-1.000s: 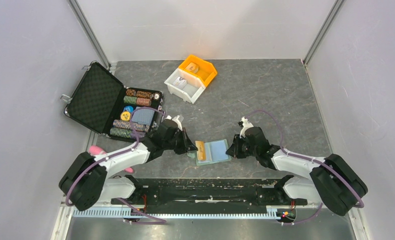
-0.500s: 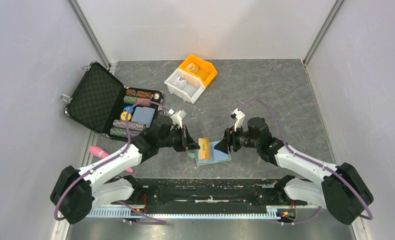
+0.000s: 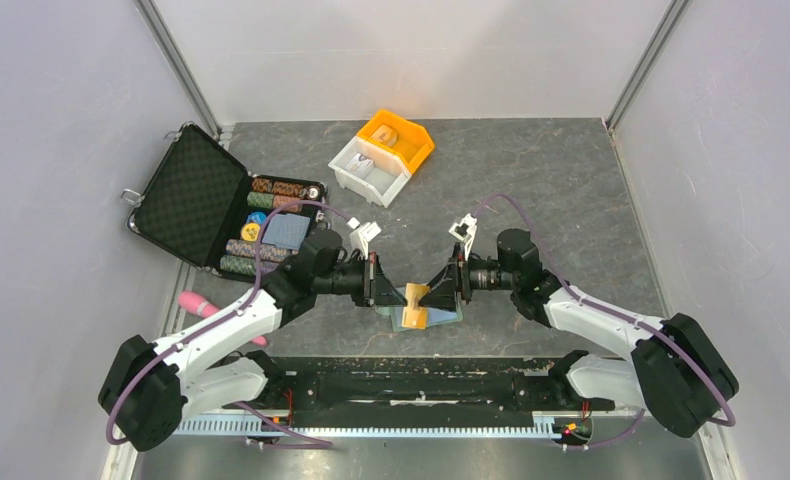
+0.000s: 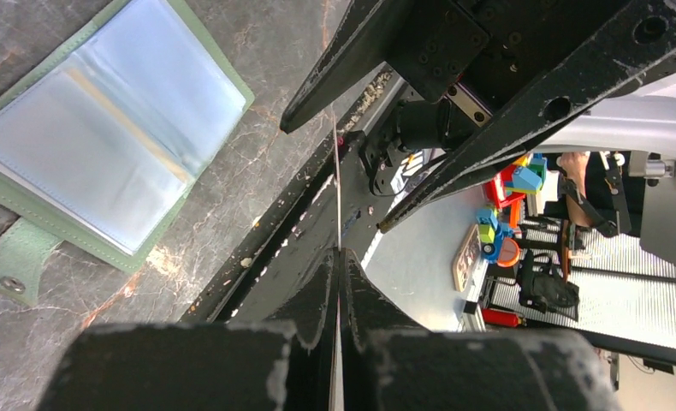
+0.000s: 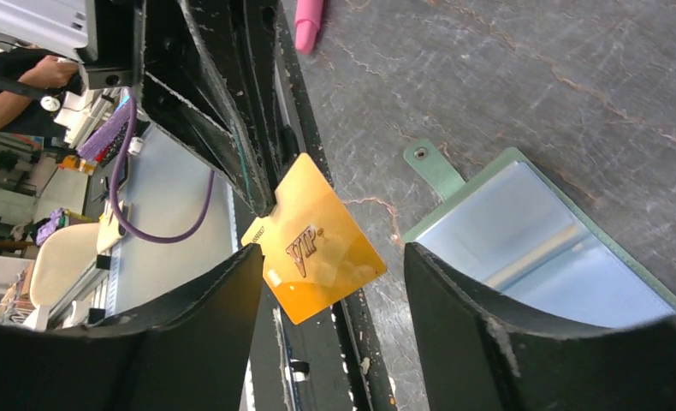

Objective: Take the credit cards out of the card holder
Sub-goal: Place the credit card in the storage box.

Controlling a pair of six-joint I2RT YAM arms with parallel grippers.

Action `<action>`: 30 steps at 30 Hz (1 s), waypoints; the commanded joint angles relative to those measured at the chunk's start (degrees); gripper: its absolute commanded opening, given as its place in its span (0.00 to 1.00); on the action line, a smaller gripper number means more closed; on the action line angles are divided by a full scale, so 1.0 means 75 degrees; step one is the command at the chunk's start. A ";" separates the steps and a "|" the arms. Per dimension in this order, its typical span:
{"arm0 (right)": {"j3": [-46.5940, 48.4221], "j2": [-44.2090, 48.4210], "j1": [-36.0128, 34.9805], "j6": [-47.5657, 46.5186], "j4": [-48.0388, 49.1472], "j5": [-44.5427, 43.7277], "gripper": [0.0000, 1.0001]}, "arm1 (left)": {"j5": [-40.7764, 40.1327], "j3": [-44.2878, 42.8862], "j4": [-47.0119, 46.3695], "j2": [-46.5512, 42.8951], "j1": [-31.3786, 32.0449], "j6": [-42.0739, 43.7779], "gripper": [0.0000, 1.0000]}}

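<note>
One grey marbled table; near its six o'clock edge lies the open sage-green bifold card holder. Over it the left gripper pinches an orange plastic credit card, edge-on to its own camera; the right gripper's camera shows its lettered face between parted jaws.
</note>
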State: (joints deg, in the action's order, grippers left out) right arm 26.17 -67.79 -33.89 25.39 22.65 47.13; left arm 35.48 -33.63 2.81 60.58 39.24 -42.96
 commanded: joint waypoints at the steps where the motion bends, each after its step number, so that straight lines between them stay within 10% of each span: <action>1: 0.0067 -0.0045 0.0048 0.0376 0.0798 0.0483 0.59 | 0.0378 -0.0028 -0.0584 -0.0114 -0.0018 0.0162 0.02; 6: -0.0063 0.0041 0.0132 0.0793 0.1137 0.0337 0.29 | 0.0226 -0.0020 -0.0589 -0.0116 -0.0015 0.0153 0.03; 14: -0.0369 0.0275 0.0288 0.1949 0.2027 0.0043 0.00 | -0.0864 0.0005 -0.0010 -0.0746 -0.0029 0.0226 0.37; 21: -0.1039 0.0408 0.0300 0.3962 0.3880 -0.0881 0.00 | -0.1482 -0.0059 0.0165 -0.1214 -0.0029 0.0165 0.77; 30: -0.1683 0.0177 0.0284 0.5761 0.6086 -0.2442 0.00 | -0.1404 0.0224 -0.0842 -0.1213 -0.0029 -0.0443 0.85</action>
State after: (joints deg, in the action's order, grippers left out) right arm 14.44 -66.32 -31.97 61.80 57.19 36.34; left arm 25.52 -33.28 3.55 52.16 39.07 -43.13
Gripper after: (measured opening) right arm 0.007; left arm 0.843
